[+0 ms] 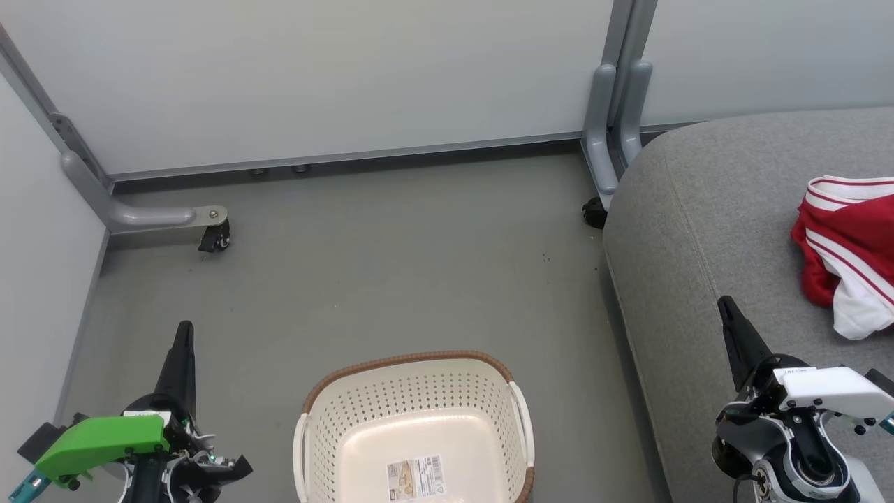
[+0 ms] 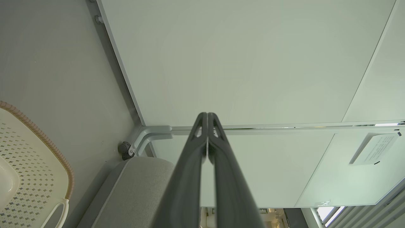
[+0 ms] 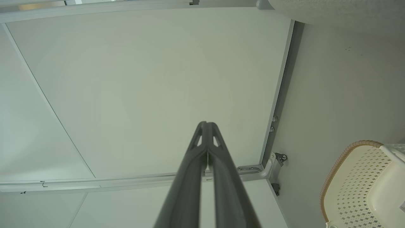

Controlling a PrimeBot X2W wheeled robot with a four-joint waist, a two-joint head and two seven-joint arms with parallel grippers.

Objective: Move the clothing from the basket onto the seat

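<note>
Nearest the head camera, the left claw point(image 1: 184, 334) and the right claw point(image 1: 728, 309) sit at the lower corners, each with its two dark fingers pressed tip to tip and nothing between them; both wrist views show the same narrow, empty pinch. Between them on the grey floor point(image 1: 391, 251) stands the basket point(image 1: 405, 360). The part of its bottom that shows carries a paper label point(image 1: 415, 477) and no cloth, but its near end is cut off by the picture's edge, so I cannot tell whether a garment lies there. The clothing point(image 1: 848, 251) lies on the seat point(image 1: 698, 244), well apart from the basket: a crumpled red heap with white stripes along its folds and a white patch at its lower end, partly cut by the frame. Whether it is one garment or two bunched together is unclear. Judged from this, the moving step looks done or nearly so. A next move would call for checking the basket's hidden end; if something remains, a claw must spread, dip inside the rim, pinch a fold and lift it clear of the wall before swinging to the cushion. Such loose fabric will sag and may snag.
</note>
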